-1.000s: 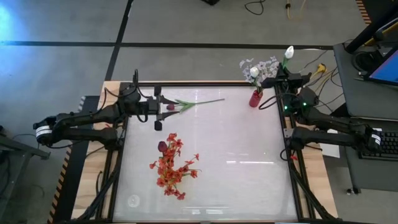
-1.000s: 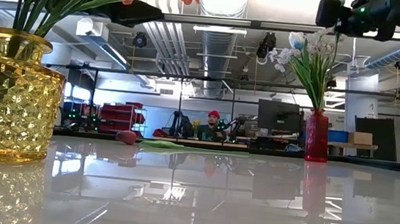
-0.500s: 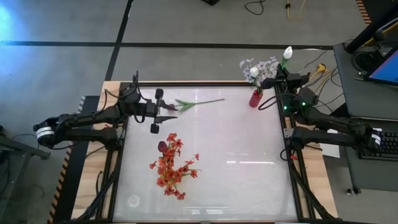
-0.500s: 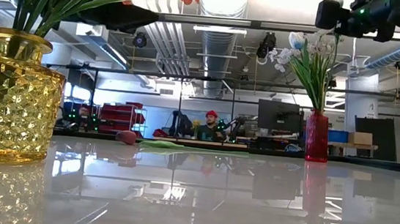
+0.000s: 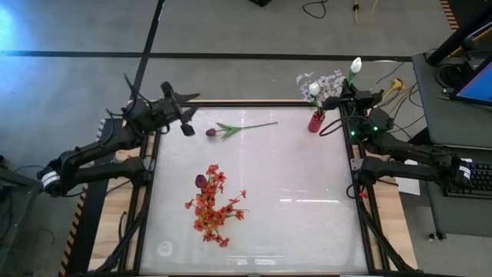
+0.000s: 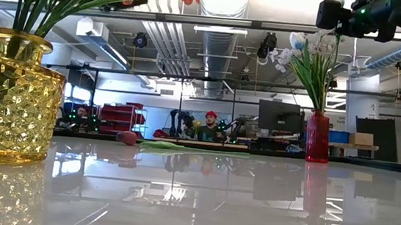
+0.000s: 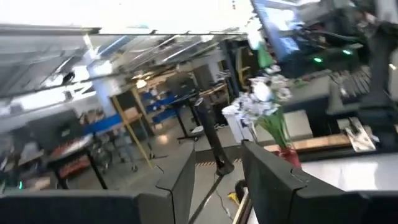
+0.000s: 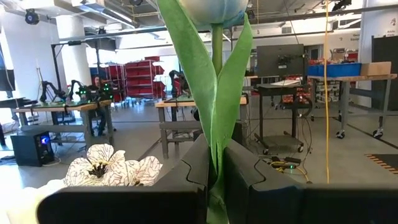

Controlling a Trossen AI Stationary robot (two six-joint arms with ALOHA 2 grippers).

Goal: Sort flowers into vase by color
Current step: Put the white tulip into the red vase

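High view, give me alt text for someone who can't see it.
Seen from above, a maroon tulip lies alone near the table's far edge, with the left gripper empty beside it. The right gripper holds a white tulip by the red vase; red-orange flowers stand left of the table's middle.

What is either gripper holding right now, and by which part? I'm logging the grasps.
The right gripper is shut on the white tulip, gripping its green stem among the leaves. The left gripper holds nothing.
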